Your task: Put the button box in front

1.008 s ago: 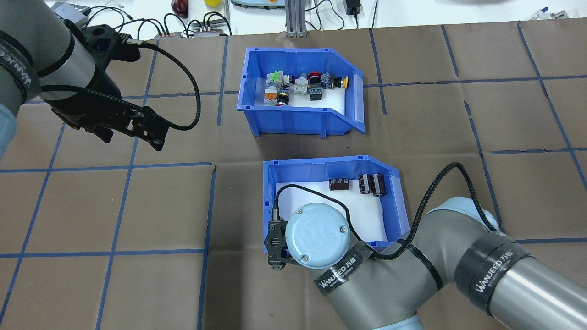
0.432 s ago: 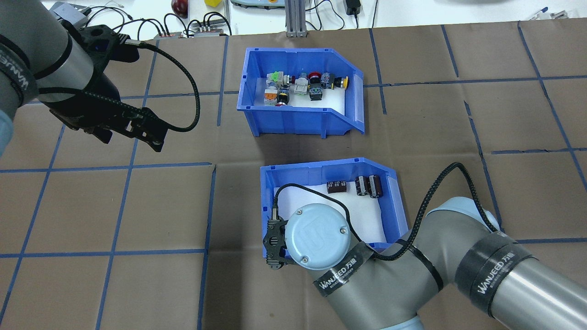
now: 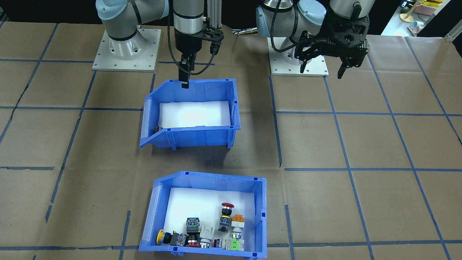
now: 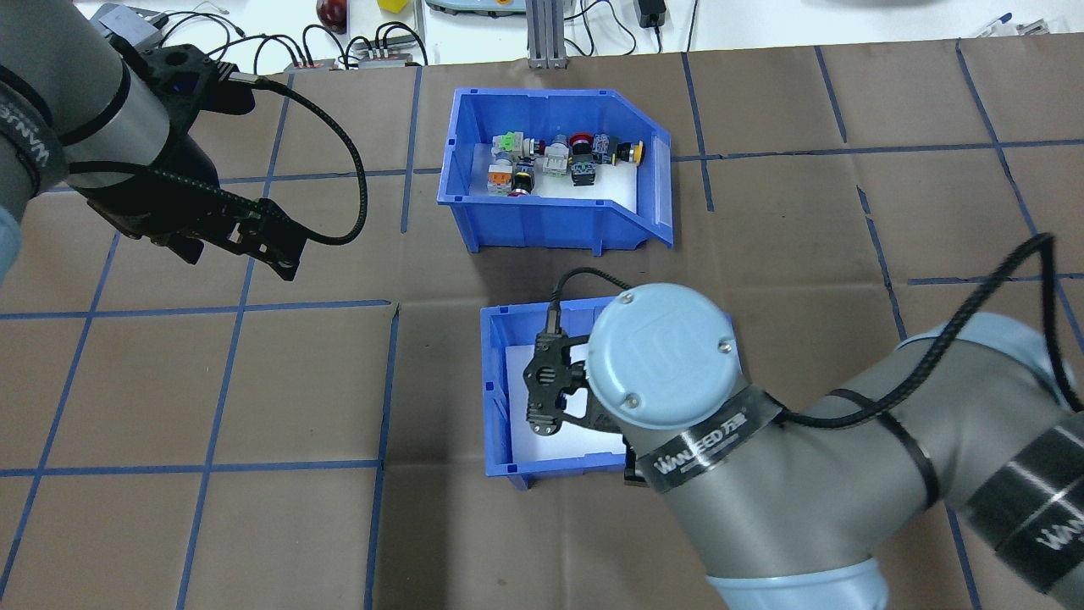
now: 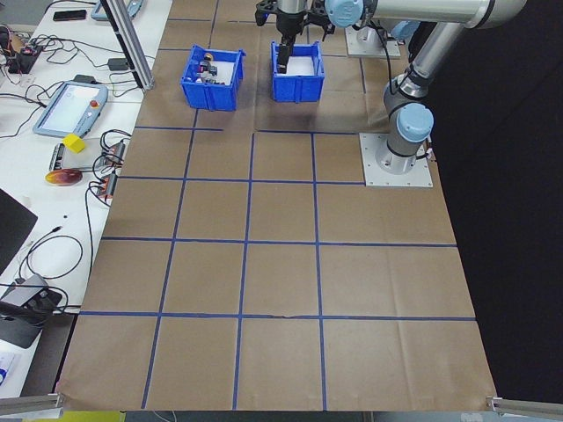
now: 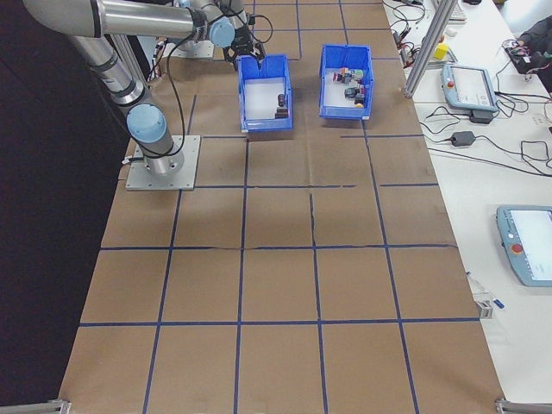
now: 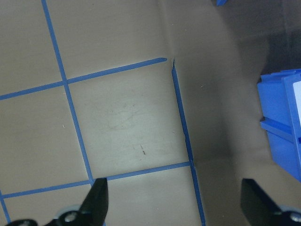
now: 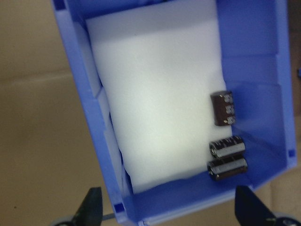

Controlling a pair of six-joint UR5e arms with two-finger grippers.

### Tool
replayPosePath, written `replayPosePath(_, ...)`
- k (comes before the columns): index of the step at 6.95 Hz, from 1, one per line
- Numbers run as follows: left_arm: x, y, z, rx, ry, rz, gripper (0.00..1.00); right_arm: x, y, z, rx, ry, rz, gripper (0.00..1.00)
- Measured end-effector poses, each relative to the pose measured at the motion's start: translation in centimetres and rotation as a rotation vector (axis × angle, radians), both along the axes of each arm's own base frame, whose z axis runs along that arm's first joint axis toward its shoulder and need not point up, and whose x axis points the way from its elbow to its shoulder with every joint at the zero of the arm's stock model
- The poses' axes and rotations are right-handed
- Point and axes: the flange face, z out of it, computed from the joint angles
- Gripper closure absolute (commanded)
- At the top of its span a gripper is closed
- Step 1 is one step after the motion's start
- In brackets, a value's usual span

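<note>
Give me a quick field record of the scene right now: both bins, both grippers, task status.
button box: far side of the table from the robot, untouched
cylinder bin: nearer the robot, holds three dark cylinders
right gripper: open, over the cylinder bin's near wall
left gripper: open, above bare table, holding nothing
task status: cylinder bin released, right gripper withdrawing

The table (image 4: 254,381) is covered in brown paper with a blue tape grid. Two blue bins sit right on it: the button box (image 4: 555,216) toward the far edge, and the other bin (image 4: 495,381) just nearer the robot.
</note>
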Motion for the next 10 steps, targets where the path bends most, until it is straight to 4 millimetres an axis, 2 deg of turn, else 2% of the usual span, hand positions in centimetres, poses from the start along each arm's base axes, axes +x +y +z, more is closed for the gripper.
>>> replayPosePath(3, 0.0, 0.1, 0.1, -0.002, -0.002, -0.001, 0.01, -10.3, -5.9, 6.0, -0.056, -0.054, -0.367, 0.0)
replayPosePath(4, 0.0, 0.1, 0.1, -0.003, -0.002, -0.001, 0.01, -12.9, -7.5, 7.8, -0.063, -0.078, -0.548, 0.0)
replayPosePath(5, 0.0, 0.1, 0.2, -0.004, -0.003, -0.001, 0.01, -14.8, -8.8, 9.2, -0.048, -0.104, -0.74, 0.0)
replayPosePath(7, 0.0, 0.1, 0.3, -0.007, -0.004, -0.002, 0.01, -16.3, -11.7, 11.4, 0.04, -0.142, -1.075, 0.0)
replayPosePath(9, 0.0, 0.1, 0.4, -0.007, -0.004, -0.002, 0.01, -16.0, -14.4, 13.6, 0.144, -0.16, -1.334, 0.0)
replayPosePath(10, 0.0, 0.1, 0.3, -0.006, -0.004, -0.002, 0.01, -15.9, -15.3, 13.7, 0.183, -0.149, -1.429, 0.0)
